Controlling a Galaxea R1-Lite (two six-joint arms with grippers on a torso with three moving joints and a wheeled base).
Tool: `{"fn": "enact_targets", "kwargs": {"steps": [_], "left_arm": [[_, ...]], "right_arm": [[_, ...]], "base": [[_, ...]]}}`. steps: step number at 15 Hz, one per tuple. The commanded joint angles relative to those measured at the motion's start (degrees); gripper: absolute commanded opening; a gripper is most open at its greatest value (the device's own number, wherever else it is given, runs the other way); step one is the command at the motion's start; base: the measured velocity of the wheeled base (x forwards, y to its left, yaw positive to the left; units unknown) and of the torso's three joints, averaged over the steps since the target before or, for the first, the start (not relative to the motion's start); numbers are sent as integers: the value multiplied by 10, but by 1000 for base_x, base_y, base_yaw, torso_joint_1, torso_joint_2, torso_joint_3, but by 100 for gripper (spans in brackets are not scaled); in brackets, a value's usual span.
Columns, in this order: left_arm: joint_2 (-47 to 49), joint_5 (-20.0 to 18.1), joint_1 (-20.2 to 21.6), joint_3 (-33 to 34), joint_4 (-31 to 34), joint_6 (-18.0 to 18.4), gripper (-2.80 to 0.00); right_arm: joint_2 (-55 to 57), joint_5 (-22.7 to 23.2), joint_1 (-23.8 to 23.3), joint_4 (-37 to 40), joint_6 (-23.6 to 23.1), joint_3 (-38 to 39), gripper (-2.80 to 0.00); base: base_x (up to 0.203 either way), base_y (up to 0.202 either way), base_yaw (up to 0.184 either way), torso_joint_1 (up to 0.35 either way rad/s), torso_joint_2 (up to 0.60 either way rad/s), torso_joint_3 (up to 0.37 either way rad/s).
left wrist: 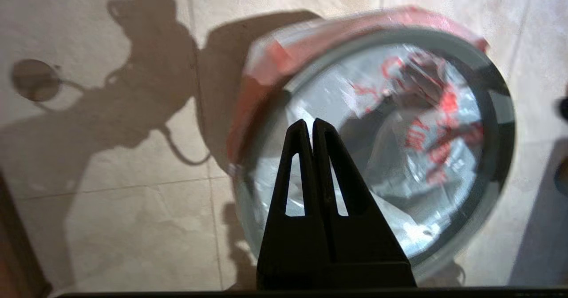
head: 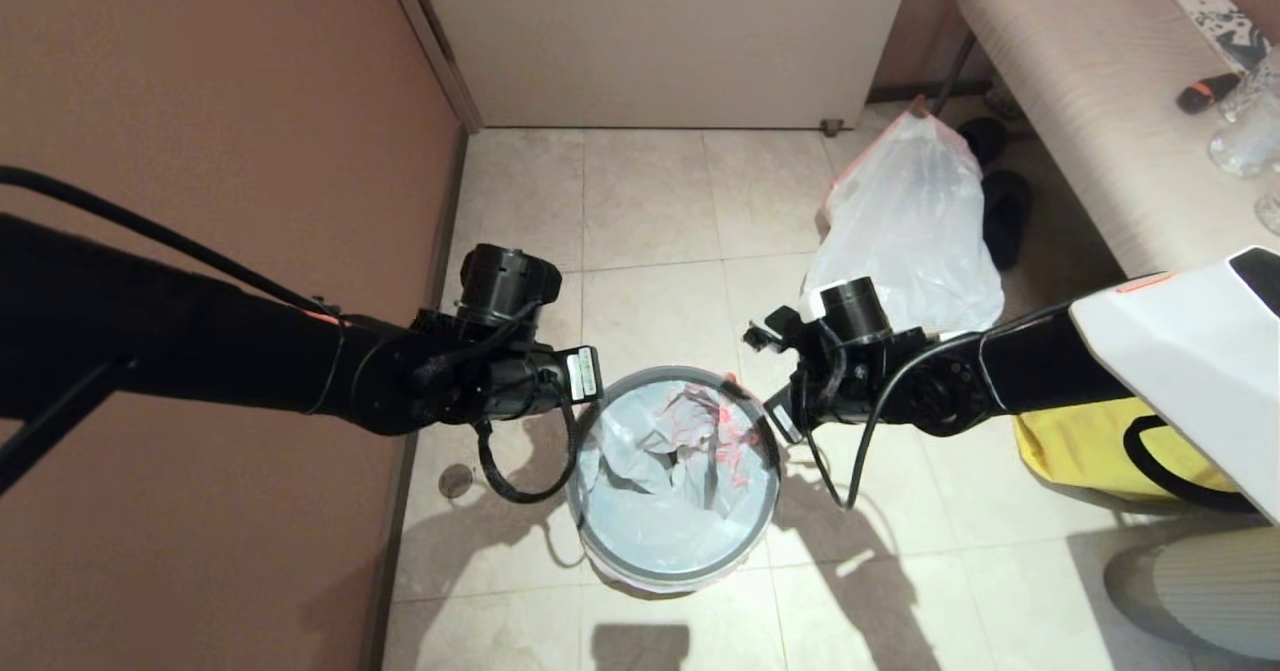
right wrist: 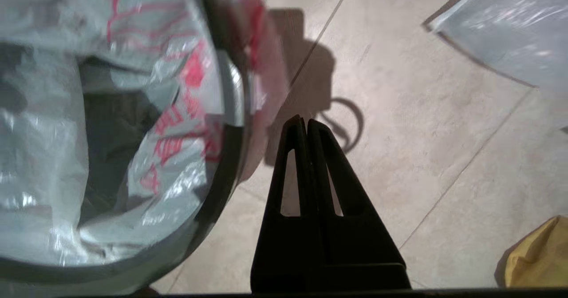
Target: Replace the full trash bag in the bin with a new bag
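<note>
A cramped corner of beige floor tile (head: 650, 201), hemmed in by a brown wall (head: 200, 101) and a pale door (head: 660, 31): a cushioned ribbed bench (head: 1090, 101) runs along the right, dark slippers (head: 1005, 213) tucked beside it, and a yellow fabric bag (head: 1080, 446) slumps under the right arm. The full trash bag (head: 905, 221), bulging and glossy white, stands on the tile between bench and bin, gathered to a red-orange point. The bin (head: 672, 479), small and round, sits mid-floor with a thin grey ring (left wrist: 503, 111) on its rim. The new bag (head: 690, 441), crinkled translucent film with red lettering, lines it, its orange-red hem folded over the edge. The left gripper (left wrist: 313, 122) hangs over the bin's mouth, clenched on nothing; the right gripper (right wrist: 305, 121) hangs just outside the rim, likewise clenched and empty.
</note>
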Motion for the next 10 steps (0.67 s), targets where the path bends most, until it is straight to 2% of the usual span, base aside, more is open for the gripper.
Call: {"fn": "enact_targets", "kwargs": {"steps": [1, 2, 5, 6, 8, 10], "left_arm": [[-9, 11, 21, -9, 4, 2, -280], [-18, 18, 41, -6, 6, 11, -280], [-32, 21, 128, 0, 1, 97, -280], [-46, 20, 142, 1, 2, 108, -280], [-93, 15, 143, 8, 10, 103, -280], [-155, 15, 129, 30, 19, 87, -280]], "right_arm": [[-33, -7, -4, 2, 17, -26, -280], [-54, -14, -4, 12, 38, -28, -280], [-115, -31, -24, 65, 113, -39, -280], [-134, -47, -34, 87, 126, -38, -280], [-179, -88, -55, 144, 164, -20, -280], [-210, -154, -78, 169, 188, 23, -280]], "base": [[0, 0, 0, 0, 0, 0], [0, 0, 0, 0, 0, 0], [0, 0, 0, 0, 0, 0], [0, 0, 0, 0, 0, 0], [0, 0, 0, 0, 0, 0], [0, 0, 0, 0, 0, 0]]}}
